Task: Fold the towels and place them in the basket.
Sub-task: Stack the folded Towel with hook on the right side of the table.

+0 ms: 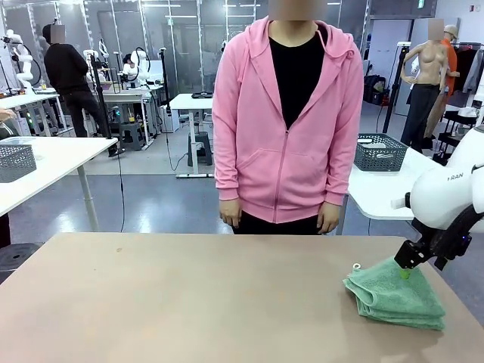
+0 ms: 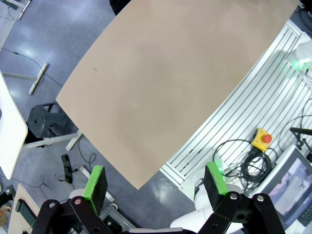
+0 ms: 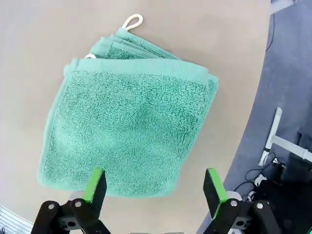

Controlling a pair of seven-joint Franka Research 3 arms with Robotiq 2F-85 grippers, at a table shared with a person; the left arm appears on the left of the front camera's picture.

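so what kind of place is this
Probably a robotics lab or test hall: other robot arms stand at white work tables behind, and a red emergency stop button sits beside cables on the white slatted platform.

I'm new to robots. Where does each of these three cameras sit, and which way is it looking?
Front view: between the arms, facing the person across the table; right arm shows.
Left wrist view: high on the left arm, looking down at bare table; left hand open.
Right wrist view: above the folded towels; right hand open.
Shared: front and right wrist views both show the towels.
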